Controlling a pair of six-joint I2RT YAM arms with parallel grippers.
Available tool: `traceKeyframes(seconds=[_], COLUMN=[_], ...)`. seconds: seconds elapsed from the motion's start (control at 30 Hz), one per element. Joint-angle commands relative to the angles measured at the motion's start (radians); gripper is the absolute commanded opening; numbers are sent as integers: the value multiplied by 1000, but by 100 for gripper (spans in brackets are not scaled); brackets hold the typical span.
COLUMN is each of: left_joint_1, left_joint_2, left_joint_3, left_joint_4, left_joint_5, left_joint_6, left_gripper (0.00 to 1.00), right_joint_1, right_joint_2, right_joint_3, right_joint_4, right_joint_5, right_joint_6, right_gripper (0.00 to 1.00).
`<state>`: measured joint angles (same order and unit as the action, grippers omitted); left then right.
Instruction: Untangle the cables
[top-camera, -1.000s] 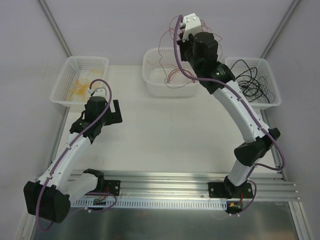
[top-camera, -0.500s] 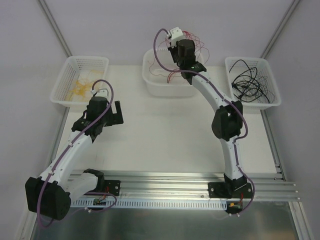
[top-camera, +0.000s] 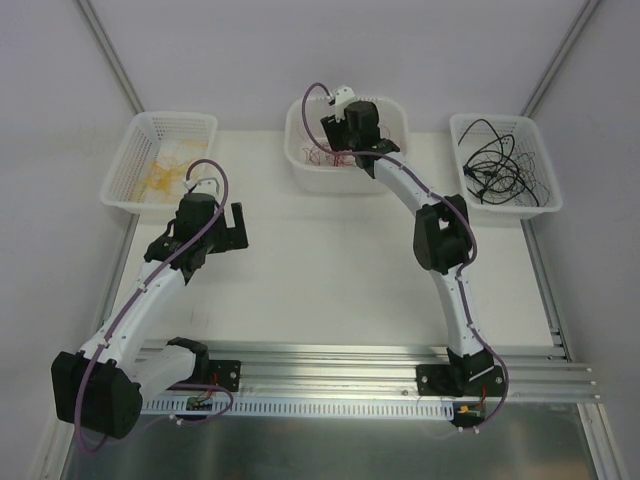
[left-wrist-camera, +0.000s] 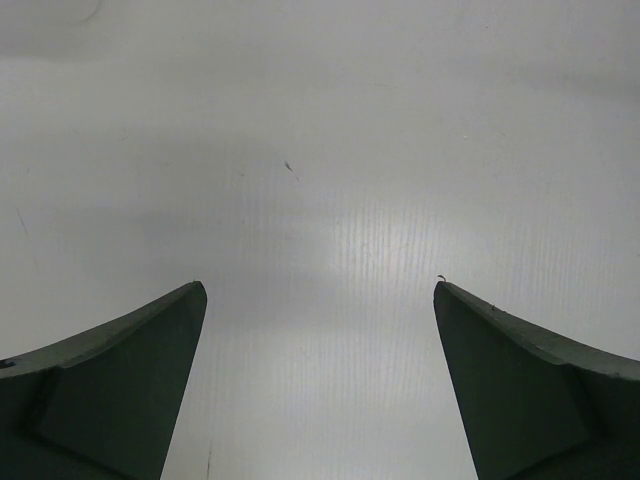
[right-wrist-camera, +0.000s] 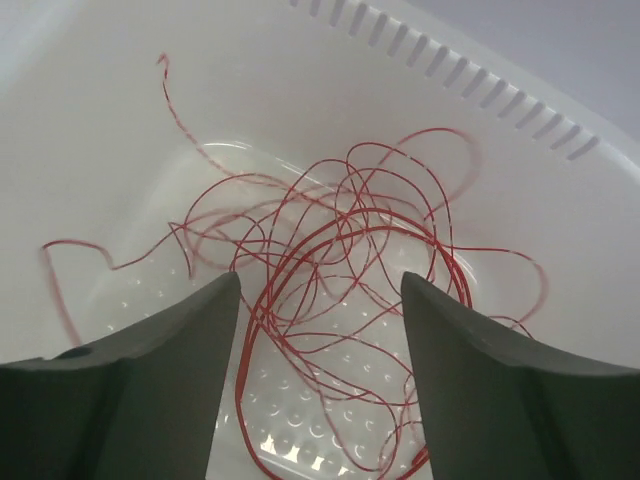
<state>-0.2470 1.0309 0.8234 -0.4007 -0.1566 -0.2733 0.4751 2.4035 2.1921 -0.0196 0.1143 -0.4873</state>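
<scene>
Under the middle tub (top-camera: 305, 178) and spreading out toward the arm bases lay the white tabletop (top-camera: 320, 280), the tub sitting at its far edge. The right arm (top-camera: 445, 240) rose from the near right of the tub and stretched forward until its wrist hung over the tub's opening. The left arm (top-camera: 140, 300) was folded low, well to the near left of the tub, its wrist over bare tabletop.

The left basket (top-camera: 125, 150) stood to the left of the tub and the right basket (top-camera: 460, 135) to the right of it, each apart from the tub and at the same far edge.

The right claw (right-wrist-camera: 320, 282) pointed down into the tub with its two dark fingers spread wide, gripping nothing. The left claw (left-wrist-camera: 318, 287), near and left of the tub, was likewise spread wide and held nothing, with only plain tabletop between its fingers.

The red cables (right-wrist-camera: 340, 250) lay as one loose tangle of thin loops on the tub's dimpled floor, directly beneath the gap of the right claw, with stray ends trailing toward the tub's walls. The black cables (top-camera: 500, 165) were piled in the right basket, all loops staying within its rim. The yellow cables (top-camera: 165, 180) formed a small clump in the left basket.
</scene>
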Motion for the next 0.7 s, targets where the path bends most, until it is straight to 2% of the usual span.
traceKeyframes(seconds=[0.0,0.03,0.1,0.27,0.43,0.53,0.57,0.67], left_joint_1=[9,9,9,11,9,9,11,9], left_joint_2=[-5,-12,-22,-41,-77,-121,-132,-179], left_joint_3=[-1,0,-1,-1,-6,-12,-15,-29], left_joint_4=[23,23,23,23,25,31,36,48], left_joint_5=[20,17,14,12,0,-17,-23,-27], left_joint_6=[2,2,2,2,5,5,6,6], left_gripper=[99,99,99,99,99,99,99,99], right_joint_1=[0,0,0,0,0,0,0,0], right_joint_2=[-200,-239,-351,-567,-809,-998,-1056,-1269], right_joint_3=[-29,-84,-138,-277,-366,-536,-537,-684], right_joint_4=[24,24,24,-83,-252,-301,-313,-382], right_joint_5=[-24,-25,-36,-45,44,177,177,287], right_joint_6=[33,41,53,78,101,134,147,183], right_gripper=[71,77,81,99,100,100,100,100])
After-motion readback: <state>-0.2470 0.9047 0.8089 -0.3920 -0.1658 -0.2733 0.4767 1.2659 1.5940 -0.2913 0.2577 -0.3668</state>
